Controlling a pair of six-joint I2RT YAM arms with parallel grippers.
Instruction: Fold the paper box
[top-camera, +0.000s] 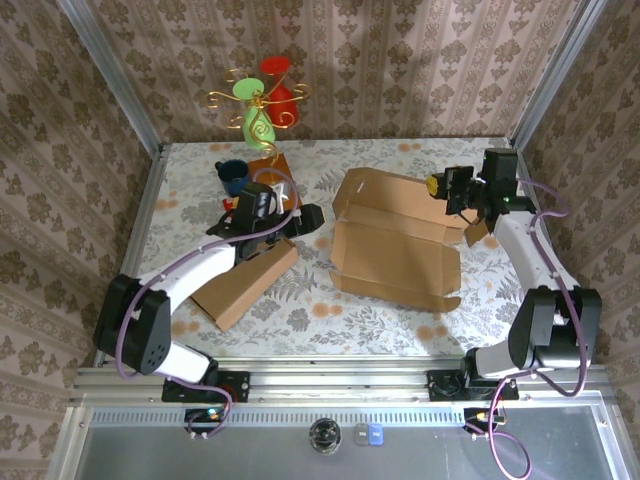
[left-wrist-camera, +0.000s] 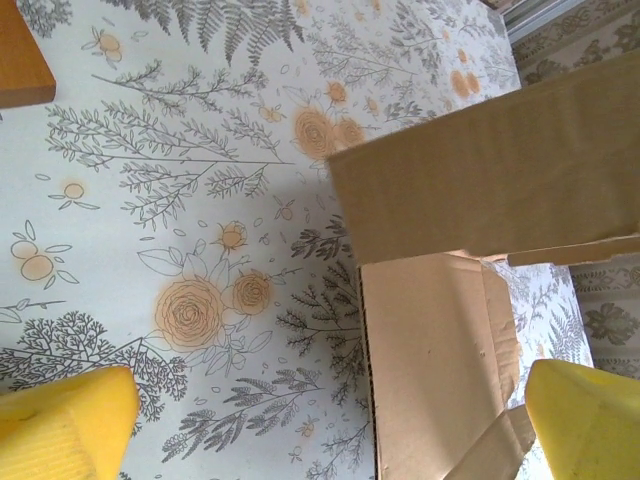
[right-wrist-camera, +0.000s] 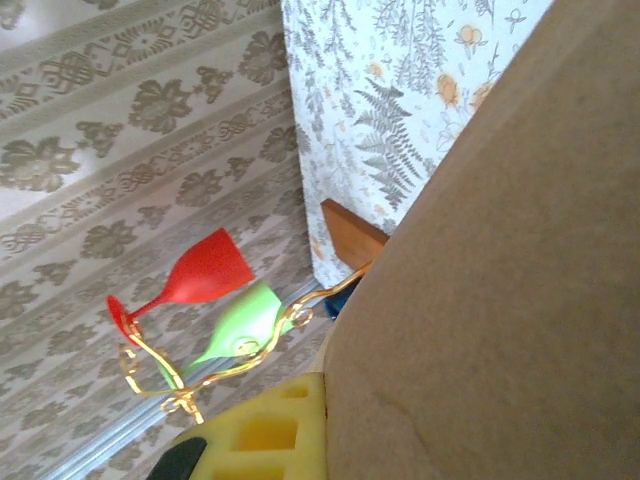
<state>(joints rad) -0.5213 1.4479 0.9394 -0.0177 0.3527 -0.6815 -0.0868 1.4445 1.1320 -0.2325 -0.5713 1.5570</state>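
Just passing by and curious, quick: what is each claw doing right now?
Left gripper: open, holding nothing.
Right gripper: closed, apparently pinching a flap of the paper box.

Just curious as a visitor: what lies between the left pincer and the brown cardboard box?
Nothing: in the overhead view, bare flowered tablecloth fills the narrow gap from the left pincer to the cardboard box.
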